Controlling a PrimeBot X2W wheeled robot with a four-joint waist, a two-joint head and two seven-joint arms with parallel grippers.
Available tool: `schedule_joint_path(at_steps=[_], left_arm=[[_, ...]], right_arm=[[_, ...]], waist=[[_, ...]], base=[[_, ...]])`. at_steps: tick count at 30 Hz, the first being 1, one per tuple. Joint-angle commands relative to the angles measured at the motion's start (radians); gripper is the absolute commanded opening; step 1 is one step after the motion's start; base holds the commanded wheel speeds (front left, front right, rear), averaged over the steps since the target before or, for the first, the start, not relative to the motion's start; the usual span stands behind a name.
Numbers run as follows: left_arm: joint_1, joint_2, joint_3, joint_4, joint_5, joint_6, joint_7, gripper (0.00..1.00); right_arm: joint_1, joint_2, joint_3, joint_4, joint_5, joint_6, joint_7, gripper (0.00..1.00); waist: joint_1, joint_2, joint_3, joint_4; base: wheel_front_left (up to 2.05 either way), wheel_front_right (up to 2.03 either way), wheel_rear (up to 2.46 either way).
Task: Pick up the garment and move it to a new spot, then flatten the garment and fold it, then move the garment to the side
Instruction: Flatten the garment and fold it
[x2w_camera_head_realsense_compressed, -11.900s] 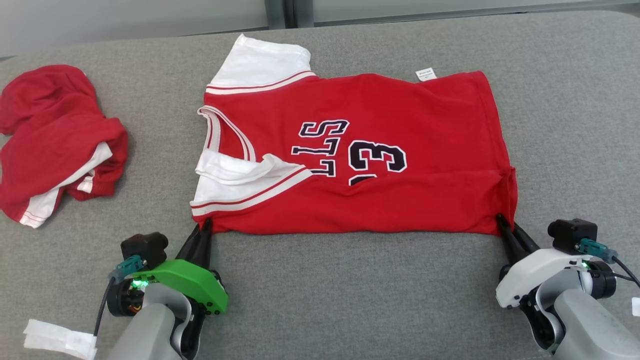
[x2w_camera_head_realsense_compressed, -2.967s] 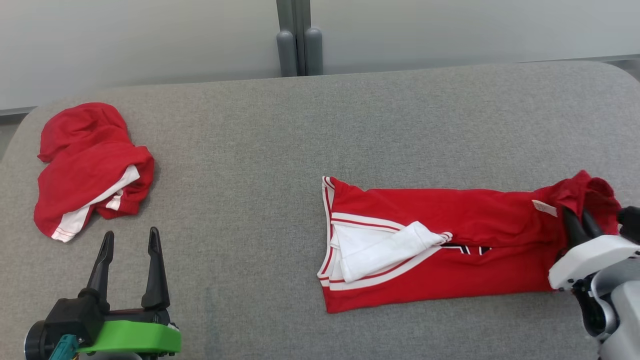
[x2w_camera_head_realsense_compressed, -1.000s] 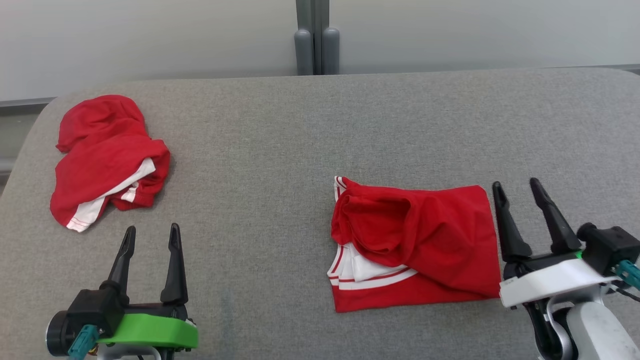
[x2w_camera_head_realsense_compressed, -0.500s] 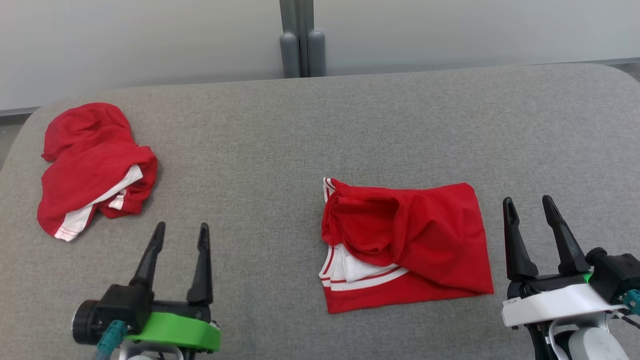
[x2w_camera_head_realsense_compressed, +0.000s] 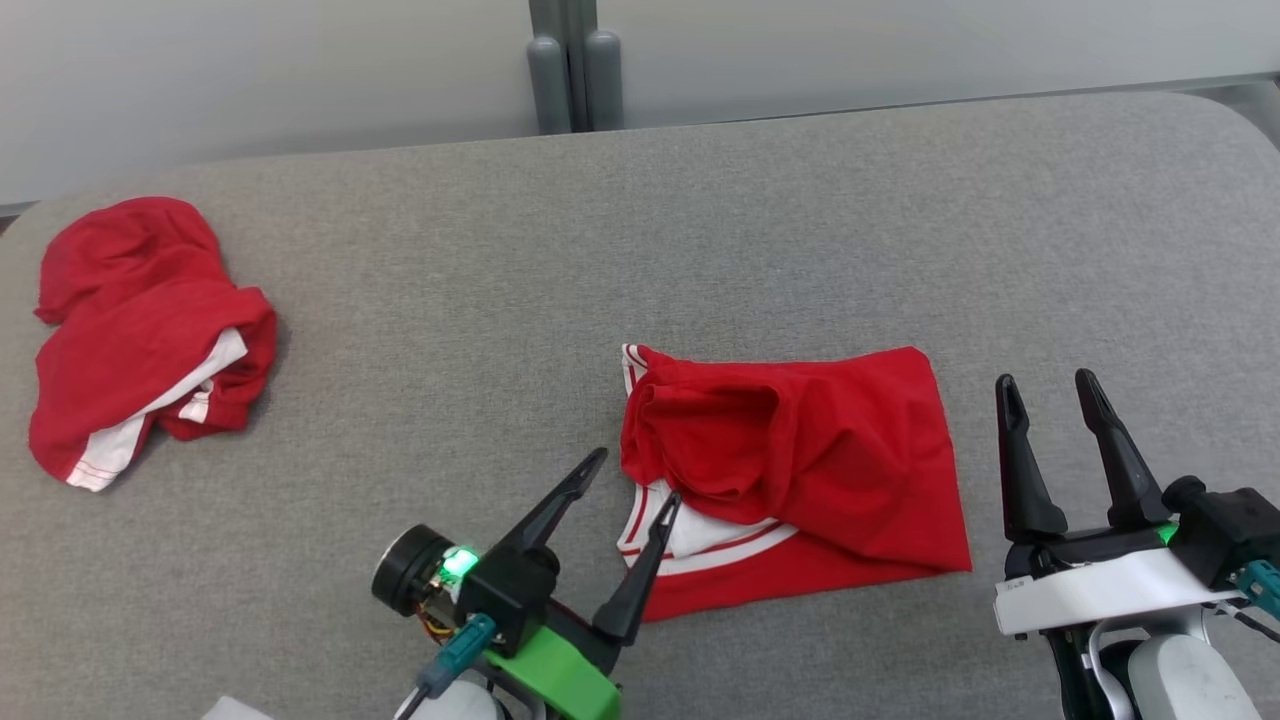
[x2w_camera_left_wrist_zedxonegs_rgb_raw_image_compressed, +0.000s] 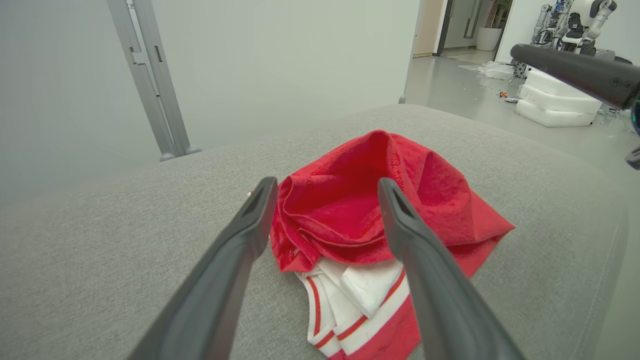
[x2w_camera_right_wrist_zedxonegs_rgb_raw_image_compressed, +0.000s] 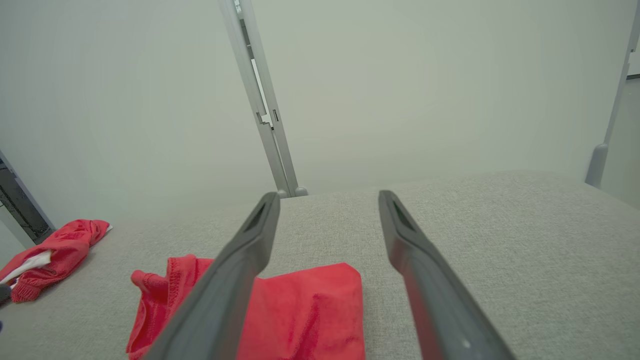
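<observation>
The folded red garment (x2w_camera_head_realsense_compressed: 800, 470) lies right of centre on the grey desk (x2w_camera_head_realsense_compressed: 700, 250), bunched at its left end. The left hand (x2w_camera_head_realsense_compressed: 639, 476), fingers spread and empty, angles in at the white-trimmed corner, probably to take hold there for the move aside; the right hand (x2w_camera_head_realsense_compressed: 1044, 378) hovers just beside the opposite edge, likewise spread and empty. The left wrist view shows how high the fold puffs up; the head view adds a second red heap (x2w_camera_head_realsense_compressed: 140, 330) far left

Our left gripper (x2w_camera_head_realsense_compressed: 638, 476) wears a bright green shell (x2w_camera_head_realsense_compressed: 555, 680), and our right gripper (x2w_camera_head_realsense_compressed: 1044, 378) gets a white shell (x2w_camera_head_realsense_compressed: 1095, 590). Both have long, dark, tapered fingers (x2w_camera_head_realsense_compressed: 1020, 470), teal cable plugs (x2w_camera_head_realsense_compressed: 462, 640) and a little glowing green light (x2w_camera_head_realsense_compressed: 459, 562).
</observation>
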Motion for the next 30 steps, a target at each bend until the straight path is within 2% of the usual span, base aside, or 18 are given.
schedule_joint_path(at_steps=[1, 11, 19, 27, 28, 29, 30], left_arm=[[-0.029, 0.010, -0.020, 0.016, -0.014, -0.001, 0.000, 1.00], [-0.164, 0.017, -0.165, 0.184, -0.049, -0.001, 0.000, 1.00], [-0.231, 0.011, -0.241, 0.298, -0.067, -0.001, 0.000, 1.00], [-0.258, -0.008, -0.219, 0.372, -0.051, 0.000, 0.000, 1.00], [-0.258, -0.011, -0.218, 0.382, -0.052, 0.000, 0.000, 0.86], [-0.258, -0.014, -0.218, 0.393, -0.053, 0.000, 0.000, 0.49], [-0.257, -0.016, -0.223, 0.405, -0.057, 0.000, 0.000, 0.34]], right_arm=[[-0.014, -0.001, -0.001, 0.000, -0.006, -0.001, -0.003, 1.00], [-0.035, 0.008, -0.013, 0.001, -0.001, -0.001, -0.003, 1.00], [-0.041, 0.019, -0.015, 0.004, 0.006, -0.001, -0.003, 1.00], [-0.043, 0.019, -0.018, 0.006, 0.005, -0.001, -0.003, 1.00], [-0.041, 0.019, -0.019, 0.005, 0.005, -0.001, -0.003, 1.00], [-0.040, 0.018, -0.021, 0.004, 0.004, -0.001, -0.003, 1.00], [-0.038, 0.018, -0.023, 0.003, 0.003, -0.001, -0.003, 1.00]], waist=[[0.0000, 0.0000, 0.021, -0.026], [0.0000, 0.0000, 0.081, -0.137], [0.0000, 0.0000, 0.095, -0.188], [0.0000, 0.0000, 0.091, -0.201], [0.0000, 0.0000, 0.090, -0.200], [0.0000, 0.0000, 0.089, -0.199], [0.0000, 0.0000, 0.088, -0.198]], base=[[0.00, 0.00, 0.00], [0.00, 0.00, 0.00], [0.00, 0.00, 0.00], [0.00, 0.00, 0.00], [0.00, 0.00, 0.00], [0.00, 0.00, 0.00], [0.00, 0.00, 0.00]])
